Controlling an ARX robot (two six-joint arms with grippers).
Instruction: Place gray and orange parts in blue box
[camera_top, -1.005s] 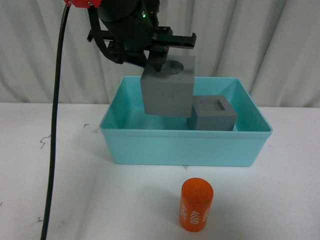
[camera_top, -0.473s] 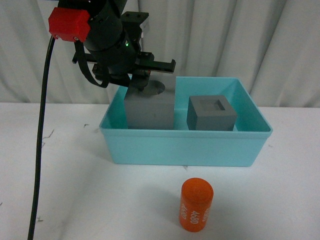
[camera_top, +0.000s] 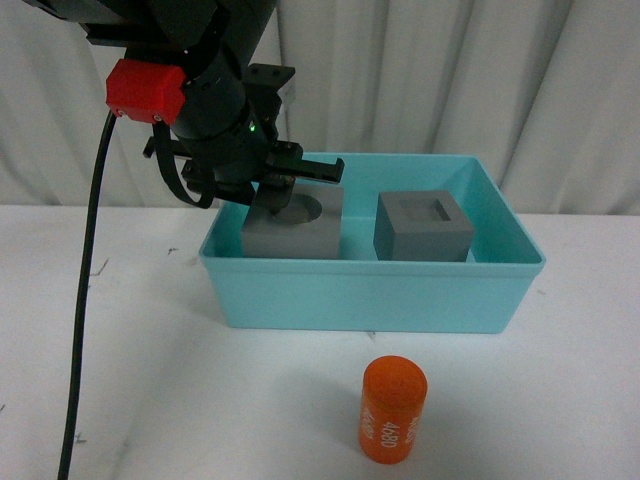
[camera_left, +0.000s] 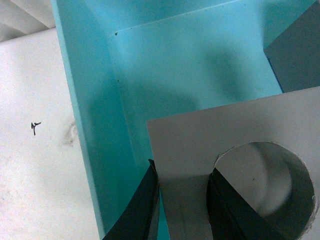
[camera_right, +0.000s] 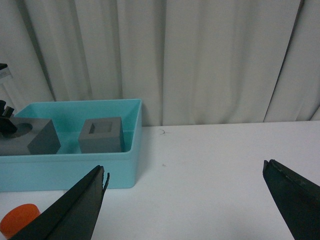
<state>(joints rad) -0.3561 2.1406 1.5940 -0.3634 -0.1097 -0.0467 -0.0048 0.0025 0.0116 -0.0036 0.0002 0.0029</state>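
Gray cube with the round recess (camera_top: 290, 235) sits low in the left half of the blue box (camera_top: 370, 268). My left gripper (camera_left: 184, 205) is clamped on its wall, one finger inside the recess. The square-recess cube (camera_top: 422, 232) lies to its right. The orange cylinder (camera_top: 392, 410) stands upright on the table (camera_top: 560, 400), near side of the box. My right gripper (camera_right: 184, 172) is wide open.

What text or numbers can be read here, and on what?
"4680": white digits printed sideways on the orange cylinder; a second print beside it is too blurred to read.
No text on the round-recess gray cube, the square-recess gray cube or the blue box.
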